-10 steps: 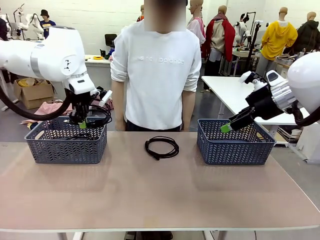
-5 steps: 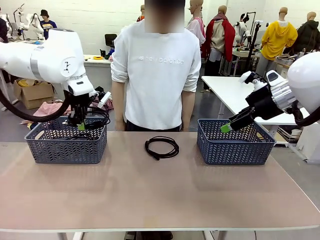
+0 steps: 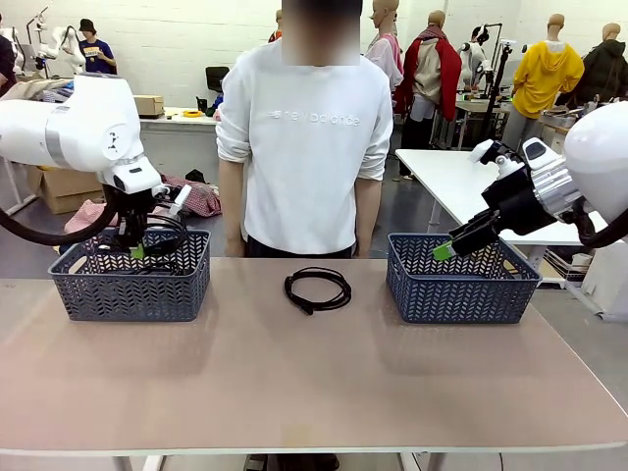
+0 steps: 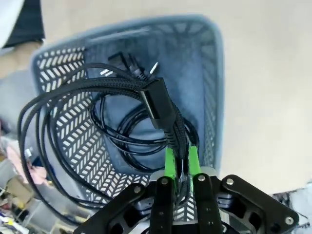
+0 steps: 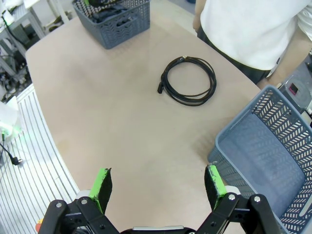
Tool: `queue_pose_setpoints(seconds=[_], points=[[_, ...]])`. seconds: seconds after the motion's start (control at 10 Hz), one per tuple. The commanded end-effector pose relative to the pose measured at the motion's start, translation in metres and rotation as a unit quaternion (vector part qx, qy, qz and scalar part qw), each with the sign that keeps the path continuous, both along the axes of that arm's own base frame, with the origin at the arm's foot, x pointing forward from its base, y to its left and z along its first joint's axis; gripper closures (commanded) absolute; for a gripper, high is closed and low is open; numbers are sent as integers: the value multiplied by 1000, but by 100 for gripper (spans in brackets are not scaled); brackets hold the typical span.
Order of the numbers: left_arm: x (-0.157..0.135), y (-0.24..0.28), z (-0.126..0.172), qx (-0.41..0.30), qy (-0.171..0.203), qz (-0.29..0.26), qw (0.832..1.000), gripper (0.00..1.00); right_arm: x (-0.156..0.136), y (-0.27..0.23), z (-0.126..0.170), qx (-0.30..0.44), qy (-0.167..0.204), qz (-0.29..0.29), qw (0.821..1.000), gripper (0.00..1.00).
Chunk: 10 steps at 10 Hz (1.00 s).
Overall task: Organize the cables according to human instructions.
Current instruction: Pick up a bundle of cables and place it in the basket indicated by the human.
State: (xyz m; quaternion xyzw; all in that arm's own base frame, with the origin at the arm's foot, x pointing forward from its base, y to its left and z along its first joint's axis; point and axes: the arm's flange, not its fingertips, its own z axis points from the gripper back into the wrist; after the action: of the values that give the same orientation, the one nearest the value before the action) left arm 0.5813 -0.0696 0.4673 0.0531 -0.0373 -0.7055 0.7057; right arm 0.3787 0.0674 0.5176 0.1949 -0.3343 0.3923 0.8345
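The near part of the tabletop [image 3: 314, 392] is bare. Farther back, in the middle of the frame, one cable [image 3: 317, 289] lies on it in a round loop. It is thin and black, with a plug poking out at the lower left. It touches no basket, so I think it is yet to be sorted.

At the left, the left basket [image 3: 128, 287] has black cords [image 4: 131, 139] lying in it. The left claw [image 3: 137, 251] hangs just over that basket. It is pinched tight on a held cable [image 4: 155, 100], a loose bunch of black loops with a flat plug. I cannot tell if this one is going in or coming out.

At the right, the right basket [image 3: 461, 289] looks empty where I can see. The right claw [image 3: 444, 251] hangs on the near side of it, wide and holding nothing.

Behind the tabletop stands the person [image 3: 304, 147], arms down.
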Motion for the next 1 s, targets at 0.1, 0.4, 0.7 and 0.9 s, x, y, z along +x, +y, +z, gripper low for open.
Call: queue_pose_setpoints(seconds=[0.1, 0.4, 0.7, 0.9], points=[[18, 6, -9, 12, -9, 29, 999, 88, 3, 0, -1, 11, -4, 9, 1000, 0], [24, 12, -16, 11, -22, 33, 999, 81, 3, 0, -1, 11, -4, 9, 1000, 0], [25, 13, -16, 11, -16, 33, 999, 49, 3, 0, -1, 11, -4, 9, 1000, 0], [25, 15, -14, 13, -8, 35, 999, 30, 3, 0, -1, 11, -4, 9, 1000, 0]])
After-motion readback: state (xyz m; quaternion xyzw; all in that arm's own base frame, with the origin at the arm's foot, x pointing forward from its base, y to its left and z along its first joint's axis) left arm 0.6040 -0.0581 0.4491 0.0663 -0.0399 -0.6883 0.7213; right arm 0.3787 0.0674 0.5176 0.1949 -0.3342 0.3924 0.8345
